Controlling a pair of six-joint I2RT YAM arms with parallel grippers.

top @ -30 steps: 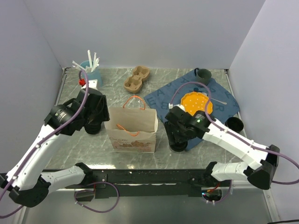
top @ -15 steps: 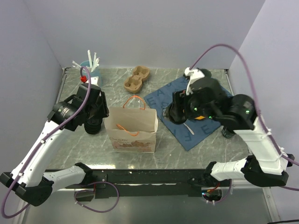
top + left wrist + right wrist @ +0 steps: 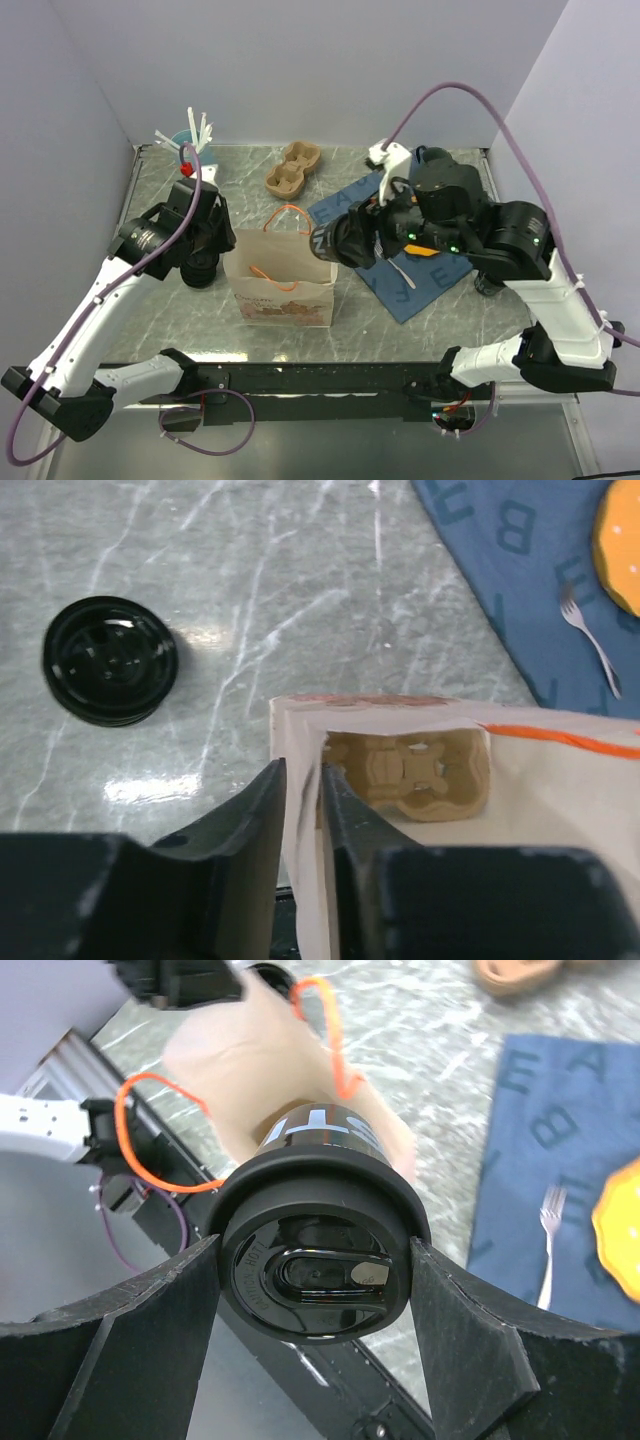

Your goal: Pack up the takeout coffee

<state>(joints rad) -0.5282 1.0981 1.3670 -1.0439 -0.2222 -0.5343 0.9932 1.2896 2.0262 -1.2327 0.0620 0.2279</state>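
Black lidded coffee cup (image 3: 333,244) not yet bagged.
My right gripper (image 3: 312,1252) clamps it near the brown paper bag (image 3: 285,278); left gripper (image 3: 301,805) seemingly pinches the bag wall.

Desk (image 3: 195,312): polished, marble-patterned, glossy. Paper bag (image 3: 285,275): matt kraft paper. Takeout coffee (image 3: 318,1260): smooth, glossy black plastic lid. Mat (image 3: 402,290): matt blue cloth. Cup carrier (image 3: 292,168): rough moulded pulp.

Takeout coffee (image 3: 335,243) just right of bag (image 3: 285,285)

Letters A, B, E on the blue mat (image 3: 560,1110); illegible white lettering on the coffee cup (image 3: 318,1250).
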